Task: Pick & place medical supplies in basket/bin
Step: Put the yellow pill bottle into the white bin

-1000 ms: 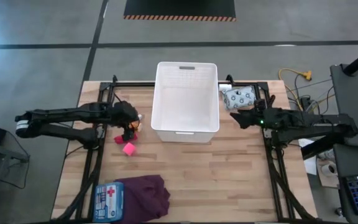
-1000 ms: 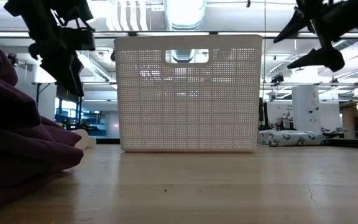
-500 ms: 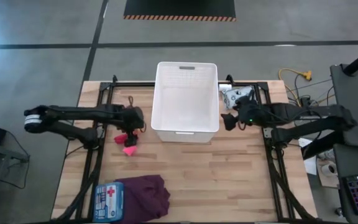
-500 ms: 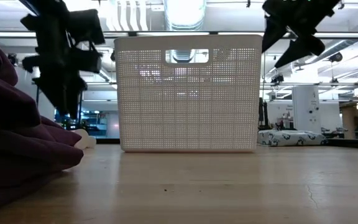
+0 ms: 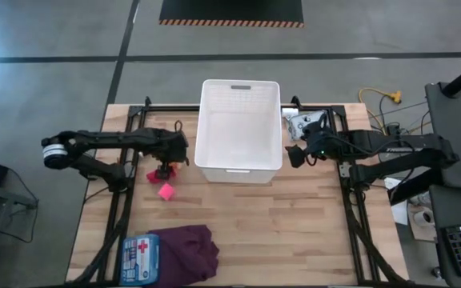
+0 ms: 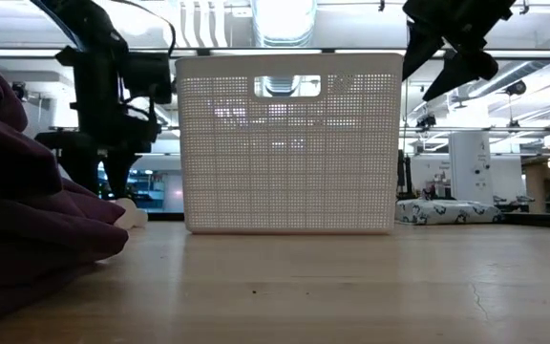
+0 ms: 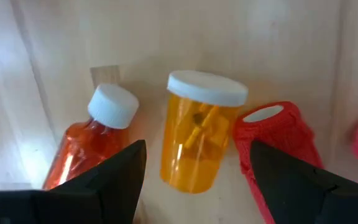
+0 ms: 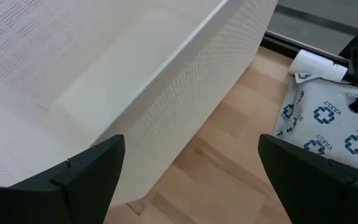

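Observation:
In the left wrist view my left gripper (image 7: 197,149) is open and points down. Its fingers stand on either side of an amber vial with a white cap (image 7: 194,140), which lies on the table between a small red bottle (image 7: 82,158) and a red roll (image 7: 278,140). In the high view this gripper (image 5: 165,166) is left of the white basket (image 5: 240,128), with the pink cube (image 5: 166,191) just nearer. My right gripper (image 5: 294,152) hangs open in the air beside the basket's right wall (image 8: 185,106), near the white-blue patterned pouch (image 5: 306,124).
A dark purple cloth (image 5: 186,251) and the blue first-aid pouch (image 5: 140,258) lie at the table's near left edge. A white roll (image 8: 319,65) lies beside the patterned pouch (image 8: 328,118). Bare wood stretches between the basket and the near edge.
My left gripper has come down toward the bottles left of the basket and turned until its fingers point straight down. My right gripper has moved toward the table's left, up to the basket's right wall, and then stayed there. Both have stayed open.

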### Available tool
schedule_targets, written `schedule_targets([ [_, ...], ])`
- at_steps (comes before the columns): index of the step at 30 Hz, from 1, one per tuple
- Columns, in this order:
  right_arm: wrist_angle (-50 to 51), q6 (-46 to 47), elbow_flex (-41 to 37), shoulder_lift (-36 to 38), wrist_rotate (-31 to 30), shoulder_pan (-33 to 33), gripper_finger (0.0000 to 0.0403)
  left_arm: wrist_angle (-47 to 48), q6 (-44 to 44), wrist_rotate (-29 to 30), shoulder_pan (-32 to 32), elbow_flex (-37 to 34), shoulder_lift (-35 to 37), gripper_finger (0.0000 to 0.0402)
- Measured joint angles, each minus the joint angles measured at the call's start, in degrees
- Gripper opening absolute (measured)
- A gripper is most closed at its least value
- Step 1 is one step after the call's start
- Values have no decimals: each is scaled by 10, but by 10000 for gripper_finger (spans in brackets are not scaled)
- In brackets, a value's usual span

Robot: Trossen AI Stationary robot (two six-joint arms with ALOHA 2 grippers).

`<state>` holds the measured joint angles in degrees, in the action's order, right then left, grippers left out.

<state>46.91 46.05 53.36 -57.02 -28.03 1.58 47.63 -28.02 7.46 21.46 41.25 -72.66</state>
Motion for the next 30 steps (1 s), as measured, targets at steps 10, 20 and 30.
schedule_targets([
  [10,24,0,-2,2,0,0,359,-20,-31,-22,30,52,-3,269],
  [20,25,2,-2,2,-3,0,359,-16,-49,-46,69,21,-52,269],
  [30,26,5,-2,2,-4,0,359,-50,-45,-46,69,17,-111,198],
])
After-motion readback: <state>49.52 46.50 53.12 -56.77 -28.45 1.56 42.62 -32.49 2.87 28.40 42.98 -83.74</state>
